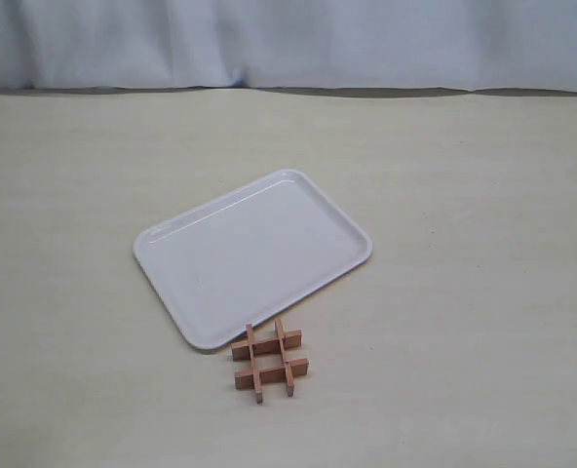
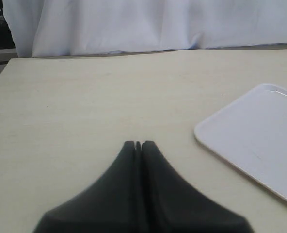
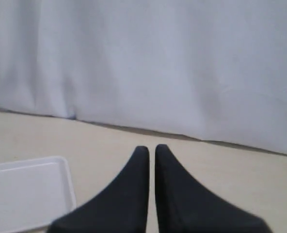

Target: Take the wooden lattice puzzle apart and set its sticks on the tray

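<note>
Exterior view: the wooden puzzle [image 1: 270, 359] is lying flat on the counter [image 1: 464, 341], fully assembled, all four sticks [image 1: 290, 339] crossing in a hash shape. It is sitting just beside the near edge of the tray [image 1: 220, 263], apart from it or barely so. The tray is lying at an angle and is carrying nothing. Neither arm is showing in this view. A white cloth [image 1: 288, 39] is hanging behind the counter. Judgement: the work is not yet begun, and the short gap between puzzle and tray is sparing each stick a long carry.

Left wrist view: the left pincer [image 2: 138, 144] is hovering over bare counter [image 2: 85, 107] with its fingers pressed together, gripping nothing. A corner of the tray [image 2: 260, 141] is showing off to one side. The puzzle is not appearing here.

Right wrist view: the right pincer [image 3: 151, 150] is pointing toward the cloth [image 3: 143, 63], with only a thin slit showing between its fingers, and is gripping nothing. A tray corner [image 3: 27, 194] is showing; the puzzle is out of frame.

Judgement: both pincers are probably needing to widen first, one pinning the lattice while the other is pulling a stick free
</note>
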Controlling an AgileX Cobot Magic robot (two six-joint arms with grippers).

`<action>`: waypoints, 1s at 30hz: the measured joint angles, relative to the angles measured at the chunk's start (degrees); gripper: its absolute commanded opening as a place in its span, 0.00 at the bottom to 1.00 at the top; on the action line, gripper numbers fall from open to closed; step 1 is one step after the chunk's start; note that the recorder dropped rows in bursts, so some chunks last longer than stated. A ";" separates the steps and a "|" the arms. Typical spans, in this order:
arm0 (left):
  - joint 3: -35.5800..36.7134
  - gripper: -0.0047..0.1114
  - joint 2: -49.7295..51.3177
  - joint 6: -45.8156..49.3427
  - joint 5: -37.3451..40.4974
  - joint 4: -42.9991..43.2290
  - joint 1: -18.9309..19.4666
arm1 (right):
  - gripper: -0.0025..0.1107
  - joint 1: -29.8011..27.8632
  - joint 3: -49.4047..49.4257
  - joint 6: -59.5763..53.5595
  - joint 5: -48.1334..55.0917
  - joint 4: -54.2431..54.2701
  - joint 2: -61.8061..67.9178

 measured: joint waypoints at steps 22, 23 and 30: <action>0.00 0.04 0.00 0.00 0.00 0.00 0.00 | 0.06 0.00 -1.17 26.98 -9.69 14.11 4.98; 0.00 0.04 0.00 0.00 0.00 0.00 0.00 | 0.06 0.00 -1.96 26.98 -9.69 14.11 7.42; 0.00 0.04 0.00 0.00 0.00 0.00 0.00 | 0.06 0.00 -15.56 26.30 -2.65 7.41 29.44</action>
